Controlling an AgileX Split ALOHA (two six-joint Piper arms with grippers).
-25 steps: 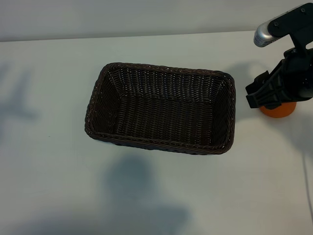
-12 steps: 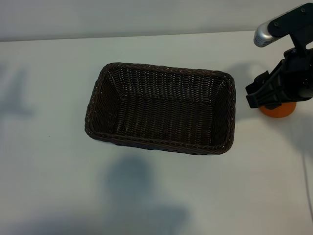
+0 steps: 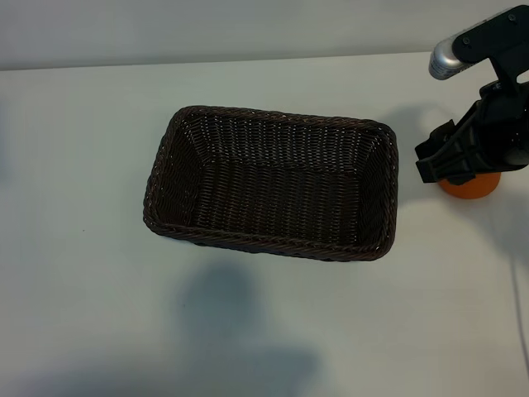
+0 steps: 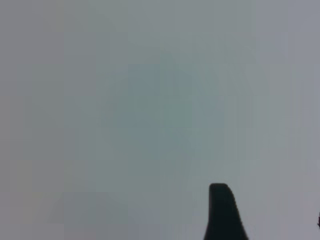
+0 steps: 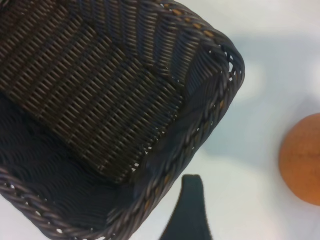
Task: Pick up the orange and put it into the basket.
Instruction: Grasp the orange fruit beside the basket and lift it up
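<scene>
From my seat, the near stretch of the white table [image 3: 99, 314] holds nothing but soft shadows. Beyond that, in the middle, sits the dark-brown wicker basket [image 3: 157, 222], its long side running left to right, nothing inside it. The orange [image 3: 469, 185] is on the table to the right of the basket, apart from its right rim, and not in it. My right gripper [image 3: 450, 159] hangs directly over the orange's far-left side, covering most of it in the exterior view. Its jaws are spread and grasp nothing: in the right wrist view one dark fingertip [image 5: 189, 210] stands beside the basket's corner, with the orange off to the side, free of it. The left gripper is out of the exterior view; its wrist camera shows one fingertip [image 4: 223, 215] against a blank pale surface, jaws apart and holding nothing.
</scene>
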